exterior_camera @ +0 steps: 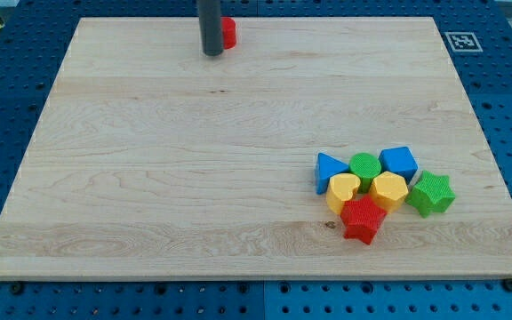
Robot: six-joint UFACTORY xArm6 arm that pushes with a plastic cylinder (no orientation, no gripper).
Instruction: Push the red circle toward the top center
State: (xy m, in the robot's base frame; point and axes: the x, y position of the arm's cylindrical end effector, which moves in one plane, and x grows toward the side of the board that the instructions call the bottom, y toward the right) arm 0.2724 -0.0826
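The red circle (pixel 228 33) sits near the top edge of the wooden board (pixel 149 178), a little left of the top centre. My rod stands right against its left side and hides part of it. My tip (pixel 212 53) rests on the board just left of and slightly below the red circle, touching it or very nearly so.
A cluster of blocks lies at the lower right: blue triangle (pixel 328 168), green circle (pixel 364 166), blue cube (pixel 399 163), yellow heart (pixel 343 190), yellow hexagon (pixel 388 190), green star (pixel 432 193), red star (pixel 362 219). A marker tag (pixel 461 41) is at the top right corner.
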